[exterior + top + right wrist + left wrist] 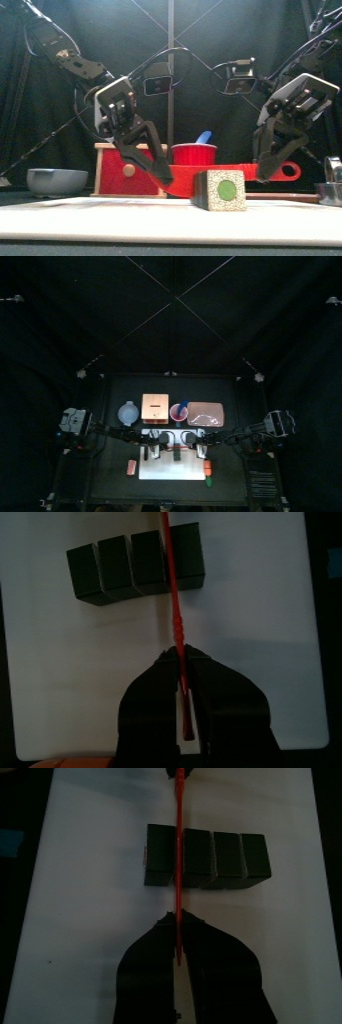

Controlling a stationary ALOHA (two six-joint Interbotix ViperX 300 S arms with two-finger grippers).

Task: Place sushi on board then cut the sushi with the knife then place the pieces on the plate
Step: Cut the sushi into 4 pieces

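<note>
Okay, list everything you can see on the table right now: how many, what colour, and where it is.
cutting board: one, white, front middle of the table.
sushi roll: one, four dark green blocks side by side, on the board.
red knife: one, red, across the roll.
red cup: one, red, back middle.
blue knife: one, blue, standing in the cup.
wooden box: one, pale with red front, left of the cup.
bowl: one, blue-grey, back left.
pink tray: one, pink, back right.
small toys: reddish, either side of the board; too small to name.
left fingers: black, shut on the red knife.
right fingers: black, shut on its other end.
</note>
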